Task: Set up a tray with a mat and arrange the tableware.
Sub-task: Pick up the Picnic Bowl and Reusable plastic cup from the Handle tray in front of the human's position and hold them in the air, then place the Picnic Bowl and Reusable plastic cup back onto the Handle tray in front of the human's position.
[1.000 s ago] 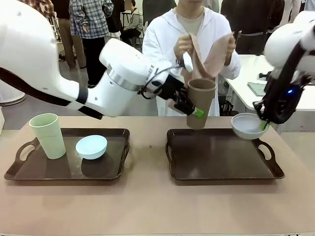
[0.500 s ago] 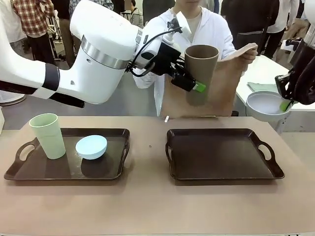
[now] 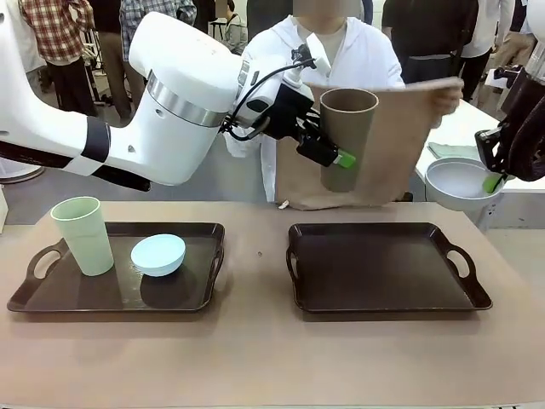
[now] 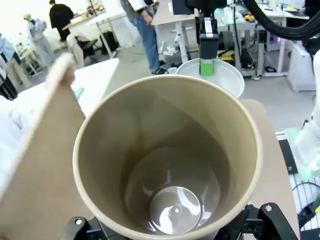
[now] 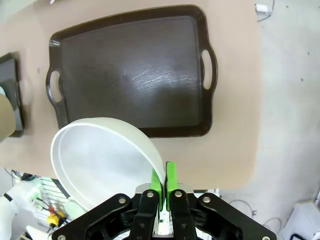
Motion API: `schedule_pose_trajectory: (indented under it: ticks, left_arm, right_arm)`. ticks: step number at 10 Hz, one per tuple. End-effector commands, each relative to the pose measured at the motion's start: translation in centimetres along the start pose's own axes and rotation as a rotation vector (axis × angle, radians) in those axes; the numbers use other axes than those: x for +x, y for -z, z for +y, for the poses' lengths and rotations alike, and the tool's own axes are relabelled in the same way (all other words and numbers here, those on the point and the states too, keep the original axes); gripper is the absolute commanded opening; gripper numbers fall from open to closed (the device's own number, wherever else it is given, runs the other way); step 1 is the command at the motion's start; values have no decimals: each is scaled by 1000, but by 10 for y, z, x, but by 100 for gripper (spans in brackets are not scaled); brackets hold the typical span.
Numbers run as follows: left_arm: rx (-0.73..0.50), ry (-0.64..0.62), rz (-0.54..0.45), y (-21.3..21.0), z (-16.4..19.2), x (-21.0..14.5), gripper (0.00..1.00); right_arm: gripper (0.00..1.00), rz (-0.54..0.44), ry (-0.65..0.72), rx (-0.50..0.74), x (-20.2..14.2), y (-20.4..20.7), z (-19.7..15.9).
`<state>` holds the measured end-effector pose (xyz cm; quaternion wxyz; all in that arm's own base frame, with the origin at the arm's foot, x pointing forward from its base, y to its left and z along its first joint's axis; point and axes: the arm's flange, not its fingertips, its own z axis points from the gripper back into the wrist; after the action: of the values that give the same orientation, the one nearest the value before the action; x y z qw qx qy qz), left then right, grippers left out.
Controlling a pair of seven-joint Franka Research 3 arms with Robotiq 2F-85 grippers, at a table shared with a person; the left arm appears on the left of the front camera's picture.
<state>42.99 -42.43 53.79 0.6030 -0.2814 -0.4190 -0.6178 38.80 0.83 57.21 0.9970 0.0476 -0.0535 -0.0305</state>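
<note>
Tan and bare around its two dark brown trays, the table (image 3: 255, 358) runs across the front view, with a person (image 3: 358, 51) in a white coat at its far side.

The left tray (image 3: 111, 312) carries two pieces: one pale green tumbler (image 3: 83, 235), upright near the left handle, and one light blue bowl (image 3: 158, 254) just beside it on the right. The right tray (image 3: 383, 268) has nothing on it.

The other two pieces are up in the air. The left gripper (image 3: 341, 158) clasps the brown tumbler (image 3: 346, 141) across its body, one green pad pressed on its outer side. It holds the tumbler upright above the far edge of the table, left of the right tray's middle. The left wrist view looks straight down into the tumbler, which is hollow and glossy at the bottom.

The right gripper (image 3: 491, 181) has its green pads pressed on the rim of the whitish bowl (image 3: 460, 183). The bowl hangs beyond the right tray's right handle, off past the table's edge, with its opening tilted.

One brownish mat (image 3: 400, 145) hangs spread out behind the brown tumbler, held along its top edge by the person, one hand (image 3: 447, 95) at the right corner.
</note>
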Motion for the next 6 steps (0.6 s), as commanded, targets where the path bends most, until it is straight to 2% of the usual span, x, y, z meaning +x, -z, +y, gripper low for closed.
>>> schedule_pose_trajectory:
  ticks: [1, 6]
  left_arm:
    - [-10, 11, -11, -2, 1, 4, 0]
    - [-10, 11, -11, -2, 1, 4, 0]
  right_arm:
    - [0, 1, -1, -7, 1, 1, -1]
    - [0, 1, -1, -7, 1, 1, -1]
